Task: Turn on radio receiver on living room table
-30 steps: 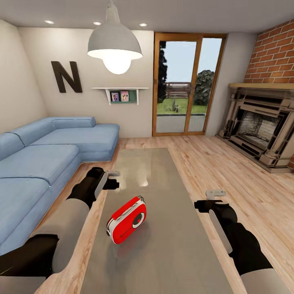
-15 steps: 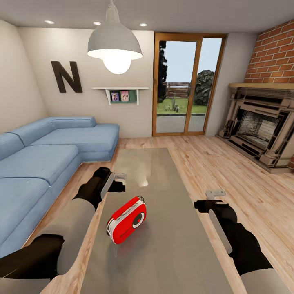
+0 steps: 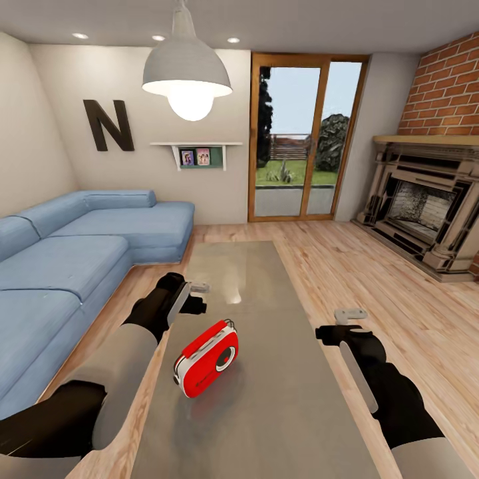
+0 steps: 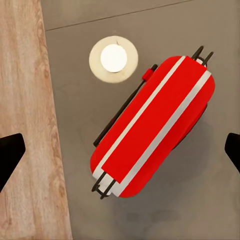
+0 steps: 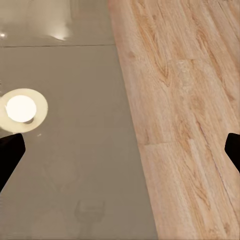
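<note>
The red radio receiver (image 3: 206, 359) with white trim rests on the glossy grey table (image 3: 273, 412), near its left edge, dial facing right and toward me. My left gripper (image 3: 196, 297) hovers open just beyond the radio, above the table's left edge. The left wrist view looks straight down on the radio (image 4: 155, 125), which lies between the spread black fingertips (image 4: 10, 152), untouched. My right gripper (image 3: 342, 324) hangs open over the table's right edge, well right of the radio, with nothing between its fingertips (image 5: 10, 152).
A blue sectional sofa (image 3: 73, 259) runs along the left. The brick fireplace (image 3: 426, 213) stands at the right, glass doors (image 3: 303, 140) at the back. A white pendant lamp (image 3: 187, 73) hangs over the table's far end. Light wood floor (image 3: 372, 266) surrounds the table.
My left arm has shifted rightward, bringing its gripper a little further over the table's left edge beyond the radio. Right arm and radio have not moved.
</note>
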`<state>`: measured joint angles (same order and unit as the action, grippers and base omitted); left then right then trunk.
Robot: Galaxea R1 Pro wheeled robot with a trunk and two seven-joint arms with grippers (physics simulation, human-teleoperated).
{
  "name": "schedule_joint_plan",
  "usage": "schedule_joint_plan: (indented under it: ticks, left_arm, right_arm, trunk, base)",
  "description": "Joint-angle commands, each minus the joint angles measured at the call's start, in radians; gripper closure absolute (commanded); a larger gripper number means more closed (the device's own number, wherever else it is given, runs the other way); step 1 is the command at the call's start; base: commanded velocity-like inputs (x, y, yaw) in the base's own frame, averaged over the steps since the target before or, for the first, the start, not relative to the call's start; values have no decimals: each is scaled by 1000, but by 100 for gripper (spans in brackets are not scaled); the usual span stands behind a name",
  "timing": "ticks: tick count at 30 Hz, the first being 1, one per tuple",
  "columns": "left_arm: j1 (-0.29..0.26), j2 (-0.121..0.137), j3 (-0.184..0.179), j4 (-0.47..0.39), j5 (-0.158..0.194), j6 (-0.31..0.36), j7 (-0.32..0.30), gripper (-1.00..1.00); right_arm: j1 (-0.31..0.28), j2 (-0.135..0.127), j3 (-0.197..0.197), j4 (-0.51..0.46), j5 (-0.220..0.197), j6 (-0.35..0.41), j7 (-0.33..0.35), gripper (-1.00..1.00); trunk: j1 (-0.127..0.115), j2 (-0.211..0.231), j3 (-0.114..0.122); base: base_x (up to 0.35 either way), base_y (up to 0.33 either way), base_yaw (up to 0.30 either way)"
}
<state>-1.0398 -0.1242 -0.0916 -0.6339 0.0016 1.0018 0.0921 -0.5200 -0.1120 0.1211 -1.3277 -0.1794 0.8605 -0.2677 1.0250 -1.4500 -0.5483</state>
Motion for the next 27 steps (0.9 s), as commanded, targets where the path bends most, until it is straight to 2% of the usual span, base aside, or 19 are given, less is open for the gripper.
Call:
schedule_joint_plan:
  ticks: [1,27]
  left_arm:
    - [0,0,0,0,0,0,0,-100]
    - [0,2,0,0,0,0,-2,-100]
  right_arm:
    - [0,0,0,-1,-1,1,0,-100]
    - [0,0,0,-5,-2,0,1,-100]
  trunk:
    - [0,0,0]
    - [0,0,-36]
  base:
    - [0,0,0]
    - [0,0,0]
